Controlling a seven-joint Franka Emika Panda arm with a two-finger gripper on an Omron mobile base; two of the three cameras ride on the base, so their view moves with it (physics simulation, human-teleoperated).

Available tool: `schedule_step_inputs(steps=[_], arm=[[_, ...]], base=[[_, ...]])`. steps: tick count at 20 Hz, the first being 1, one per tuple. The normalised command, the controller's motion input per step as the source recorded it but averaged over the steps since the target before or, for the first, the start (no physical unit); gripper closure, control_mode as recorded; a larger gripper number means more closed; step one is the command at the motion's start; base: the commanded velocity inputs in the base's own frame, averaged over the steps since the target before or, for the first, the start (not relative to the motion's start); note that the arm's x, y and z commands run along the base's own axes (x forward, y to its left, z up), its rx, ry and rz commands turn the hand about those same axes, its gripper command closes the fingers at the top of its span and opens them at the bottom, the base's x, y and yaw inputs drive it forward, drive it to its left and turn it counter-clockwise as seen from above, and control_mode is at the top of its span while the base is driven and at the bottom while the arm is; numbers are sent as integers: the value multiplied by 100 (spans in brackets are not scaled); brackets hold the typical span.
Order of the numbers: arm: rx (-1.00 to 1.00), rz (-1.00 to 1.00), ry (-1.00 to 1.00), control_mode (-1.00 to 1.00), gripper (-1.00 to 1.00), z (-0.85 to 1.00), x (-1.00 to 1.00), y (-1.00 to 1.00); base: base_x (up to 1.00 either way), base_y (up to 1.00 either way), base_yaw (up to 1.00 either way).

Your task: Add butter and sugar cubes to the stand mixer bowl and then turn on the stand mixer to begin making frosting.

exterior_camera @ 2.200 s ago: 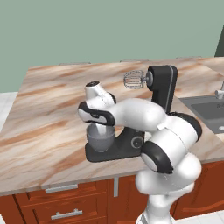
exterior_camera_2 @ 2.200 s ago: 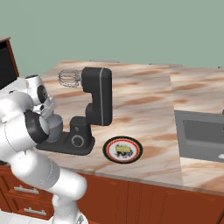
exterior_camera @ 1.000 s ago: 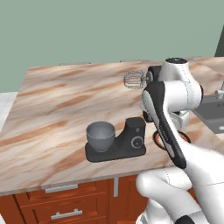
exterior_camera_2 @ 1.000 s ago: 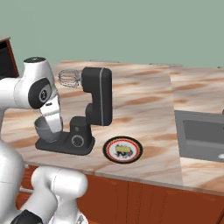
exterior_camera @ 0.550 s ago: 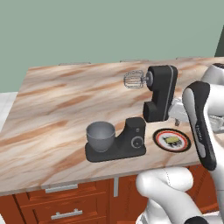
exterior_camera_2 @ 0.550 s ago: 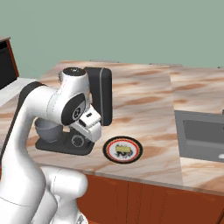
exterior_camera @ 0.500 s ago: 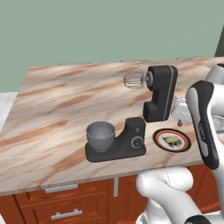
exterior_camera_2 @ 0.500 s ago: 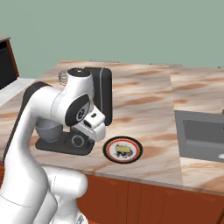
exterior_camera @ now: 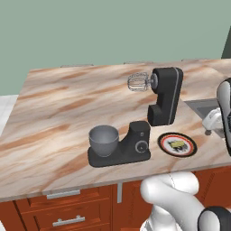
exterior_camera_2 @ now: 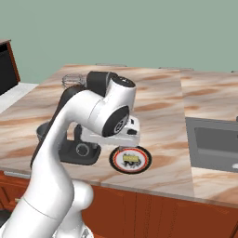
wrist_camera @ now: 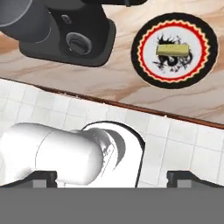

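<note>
From the left base view, the black stand mixer with its boxy tilted-back head (exterior_camera: 149, 113) sits mid-desk on the marbled brown stone desk (exterior_camera: 58, 103), wire whisk (exterior_camera: 138, 82) sticking out left. The deep grey metal bowl (exterior_camera: 103, 140) is parked on the mixer's flat base, left of the column with the round dial (exterior_camera: 141, 146). Just right of the base is a round dark plate with a red rim (exterior_camera: 177, 144), and the small pale-yellow butter block (exterior_camera: 178, 144) lies on it.

Right base view: my white arm covers most of the mixer, and the plate (exterior_camera_2: 130, 159) with the butter (exterior_camera_2: 131, 159) shows just below my wrist. A grey sink (exterior_camera_2: 214, 145) is off to the right.

Hand view: I'm looking down at the butter (wrist_camera: 174, 49) on the plate (wrist_camera: 175, 48) upper right, and the dial (wrist_camera: 78, 42) upper left. My gripper (wrist_camera: 111, 177) has its two dark tips far apart at the bottom corners, so it's wide open and holding nothing.
</note>
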Motion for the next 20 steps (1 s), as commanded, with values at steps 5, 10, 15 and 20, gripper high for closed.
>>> schedule_step_inputs(steps=[5,10,15,20], arm=[[12,80,-26,-100,-100,-22,0,-20],[10,68,-22,-100,-100,-24,15,-13],[10,63,-16,-100,-100,-22,44,-8],[6,43,-5,-100,-100,-29,44,-1]], base=[[0,0,0],[0,0,0],[0,0,0],[0,0,0]])
